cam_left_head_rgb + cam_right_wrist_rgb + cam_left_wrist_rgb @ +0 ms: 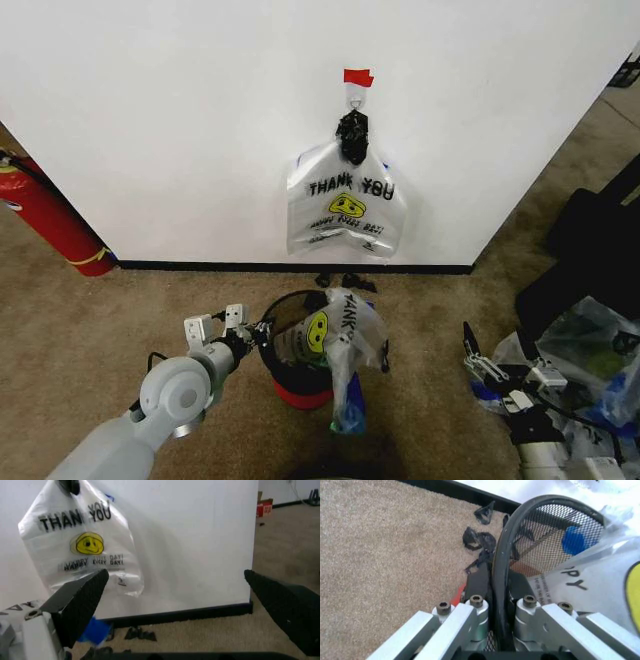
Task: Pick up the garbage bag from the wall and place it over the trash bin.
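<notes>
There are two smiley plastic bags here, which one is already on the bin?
The garbage bag with the blue patch, draped over the trash bin rim beside the left hand. The other THANK YOU bag hangs on the wall hook.

The left arm extends forward with its gripper (248, 331) closed, fingers (479, 583) clamped either side of a rim, while the right arm sits low at the right with its gripper (480, 357) spread wide, holding nothing.
</notes>
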Tool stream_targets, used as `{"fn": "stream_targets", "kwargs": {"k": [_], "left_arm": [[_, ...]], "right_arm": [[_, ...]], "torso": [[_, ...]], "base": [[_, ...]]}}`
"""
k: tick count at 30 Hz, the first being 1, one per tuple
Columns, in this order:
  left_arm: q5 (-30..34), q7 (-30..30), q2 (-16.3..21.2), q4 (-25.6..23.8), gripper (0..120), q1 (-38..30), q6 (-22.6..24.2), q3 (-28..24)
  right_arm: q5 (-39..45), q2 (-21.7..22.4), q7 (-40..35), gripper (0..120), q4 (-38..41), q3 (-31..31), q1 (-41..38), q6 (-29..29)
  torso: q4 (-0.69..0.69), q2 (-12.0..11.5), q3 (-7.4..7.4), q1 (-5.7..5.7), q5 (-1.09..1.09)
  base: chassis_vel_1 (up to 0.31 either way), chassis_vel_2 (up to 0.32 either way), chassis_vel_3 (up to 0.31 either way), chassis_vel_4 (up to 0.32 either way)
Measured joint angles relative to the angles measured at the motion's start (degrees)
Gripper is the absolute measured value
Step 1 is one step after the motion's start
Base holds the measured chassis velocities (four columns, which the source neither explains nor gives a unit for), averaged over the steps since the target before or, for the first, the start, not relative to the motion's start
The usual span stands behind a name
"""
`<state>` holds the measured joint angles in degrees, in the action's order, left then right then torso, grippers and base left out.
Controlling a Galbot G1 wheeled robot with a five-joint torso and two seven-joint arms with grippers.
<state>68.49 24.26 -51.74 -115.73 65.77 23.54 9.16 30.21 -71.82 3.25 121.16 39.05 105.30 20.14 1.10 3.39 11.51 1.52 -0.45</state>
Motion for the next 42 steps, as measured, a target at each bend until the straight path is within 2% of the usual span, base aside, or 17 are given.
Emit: {"fn": "stream_targets", "kwargs": {"k": [6,15,17,19,23,25,27,30,33,34,35,38,40,42], "left_arm": [[-1.58,0.09,-2.19,1.07,3,-1.04,-0.81,-1.3],[-5.42,-1.33,-1.97,1.7,5,1.52,-1.27,-2.03],[-6.0,-1.38,-1.82,1.54,16,1.94,-1.32,-1.6],[-6.17,-1.39,-1.78,1.49,20,1.99,-1.32,-1.51],[-7.65,-1.53,-1.38,0.86,34,2.56,-1.31,-1.02],[-8.85,-1.64,-0.94,0.17,46,3.01,-1.22,-0.49],[-9.05,-1.65,-0.77,-0.09,49,3.12,-1.2,-0.22],[-11.72,-1.97,0.64,-1.96,63,4.33,-1.49,1.79],[-15.59,-2.31,1.86,-5.19,77,6.64,-2.78,4.12],[-15.59,-2.31,1.86,-5.19,77,6.64,-2.78,4.12],[-17.43,-2.43,2.16,-6.88,79,7.86,-3.44,5.12],[-22.21,-2.75,2.82,-11.5,93,10.86,-4.82,6.73],[-24.54,-2.85,3.03,-14.44,98,12.62,-5.21,7.7],[-26.23,-3.03,3.13,-16.0,99,13.44,-5.61,8.29]], "right_arm": [[0.21,0.12,-0.13,100,-0.55,-0.35,-0.35,-0.67],[1.07,0.19,-0.09,100,-0.83,-0.51,-0.42,-1.17],[1.71,0.44,0.27,100,-1.43,-0.77,-0.71,-1.34],[1.83,0.5,0.4,100,-1.53,-0.81,-0.77,-1.36],[4.39,1.19,2.47,100,-1.76,-0.96,-0.94,-1.99],[6.62,1.92,4.46,100,-2.05,-1.01,-1.05,-2.52],[7.68,2.22,5.3,100,-2.14,-1.02,-1.04,-2.81],[18.5,4.93,13.88,100,-2.98,-1.24,-1.17,-6.54],[27.88,7.82,26.17,100,-6.79,-1.98,-3.81,-12.24],[27.88,7.82,26.17,100,-6.79,-1.98,-3.81,-12.24],[29.96,8.89,29.25,100,-8.28,-2.67,-4.98,-14.02],[31.4,11.35,33.21,100,-12.68,-5.83,-8.81,-17.26],[29.97,12.28,33.73,100,-15.29,-8.15,-11.46,-17.74],[29.34,12.44,33.75,100,-16.42,-9.62,-12.93,-17.92]], "torso": [[0.02,0.0,0.0,0.0,0.0],[0.01,0.0,0.0,0.0,-0.02],[0.0,0.0,0.0,0.0,0.0],[0.0,0.0,0.0,0.0,-0.01],[0.01,0.0,0.0,0.0,-0.01],[0.01,0.0,0.0,0.0,-0.01],[0.01,0.0,0.0,0.0,-0.01],[0.02,0.0,0.0,0.0,-0.02],[0.01,0.0,0.0,0.0,0.0],[0.01,0.0,0.0,0.0,0.0],[-0.01,0.0,0.0,0.0,0.01],[-0.02,0.0,0.0,0.0,0.0],[0.03,0.0,0.0,0.0,-0.03],[0.0,0.0,0.0,0.0,0.01]], "base": [[0.0,0.0,0.0,0.0],[0.0,0.0,0.0,0.0],[0.0,0.0,0.0,0.0],[0.0,0.0,0.0,0.0],[0.0,0.0,0.0,0.0],[0.0,0.0,0.0,0.0],[0.0,0.0,0.0,0.0],[0.0,0.0,0.0,0.0],[0.0,0.0,0.0,0.0],[0.0,0.0,0.0,0.0],[0.0,0.0,0.0,0.0],[0.0,0.0,0.0,0.0],[0.0,0.0,0.0,0.0],[0.0,0.0,0.0,0.0]]}}
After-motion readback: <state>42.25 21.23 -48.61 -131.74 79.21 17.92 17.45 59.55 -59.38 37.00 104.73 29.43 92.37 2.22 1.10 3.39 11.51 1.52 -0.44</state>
